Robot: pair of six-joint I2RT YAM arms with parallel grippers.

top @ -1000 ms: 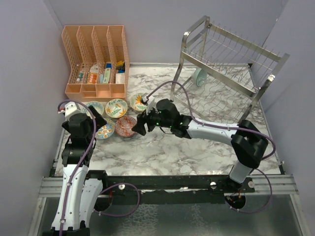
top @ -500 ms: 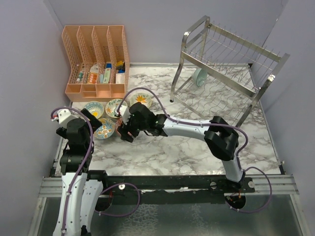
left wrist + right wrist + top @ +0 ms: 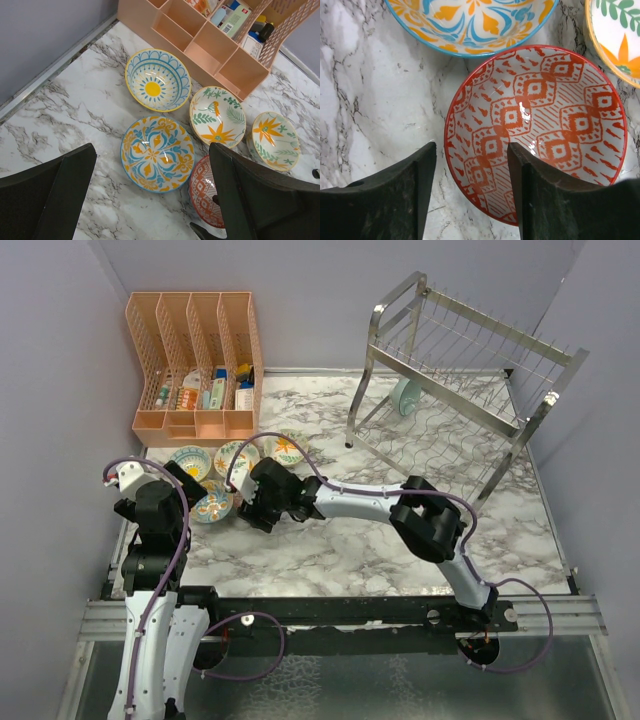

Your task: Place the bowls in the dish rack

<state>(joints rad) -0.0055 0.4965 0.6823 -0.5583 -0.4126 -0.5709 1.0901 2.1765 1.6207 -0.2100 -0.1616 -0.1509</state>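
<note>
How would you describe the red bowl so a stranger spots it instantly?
Find the peach organizer at the far left; five bowls lie before it. The red bowl alone has red diamond patterning; its neighbours show blue, yellow or green florals.

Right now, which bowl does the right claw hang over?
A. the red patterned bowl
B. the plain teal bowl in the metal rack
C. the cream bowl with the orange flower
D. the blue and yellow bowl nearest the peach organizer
A: the right wrist view shows the open right claw straddling the near rim of the red patterned bowl.
</note>
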